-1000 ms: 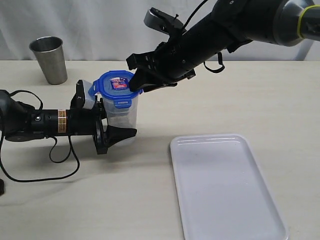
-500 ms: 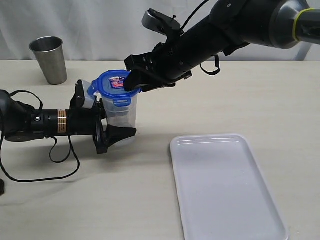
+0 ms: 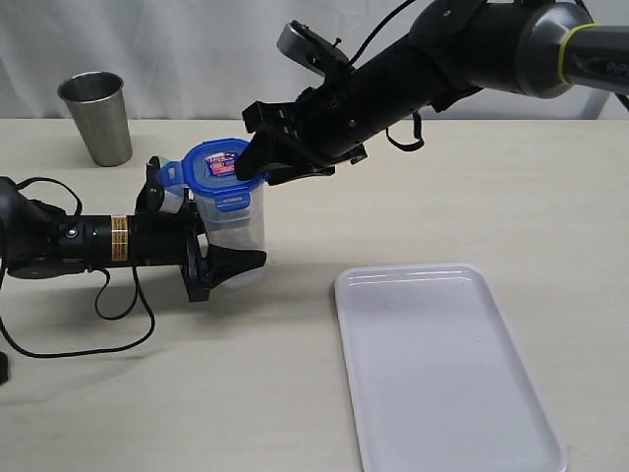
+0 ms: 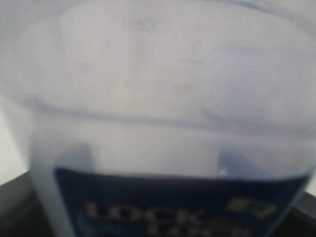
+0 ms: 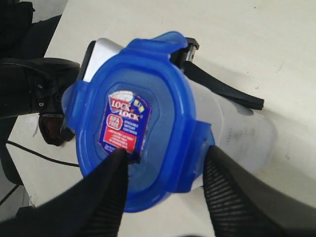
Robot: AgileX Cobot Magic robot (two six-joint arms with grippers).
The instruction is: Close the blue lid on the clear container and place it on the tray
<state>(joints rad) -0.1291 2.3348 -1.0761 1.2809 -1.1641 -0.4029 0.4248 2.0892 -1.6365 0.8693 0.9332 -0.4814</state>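
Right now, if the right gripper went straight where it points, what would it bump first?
Probably the blue lid on the clear container: the right gripper has its open jaws right at it. The remaining gap is hard to judge.

The blue lid (image 3: 221, 169) is bright blue, and its label (image 5: 123, 123) is red and white under a blue top. The clear container (image 3: 236, 228) is milky translucent, its sticker (image 4: 173, 210) dark blue with pale yellowish lettering. The tray (image 3: 447, 393) is plain white, the cup (image 3: 96, 116) dull steel grey, the counter (image 3: 511, 197) pale beige. Both arms are black — the left arm (image 3: 69, 241) banded in orange, the right arm (image 3: 472, 49) ringed yellow-green. The right arm's fingers (image 5: 232, 197) are black with fine ribbing.
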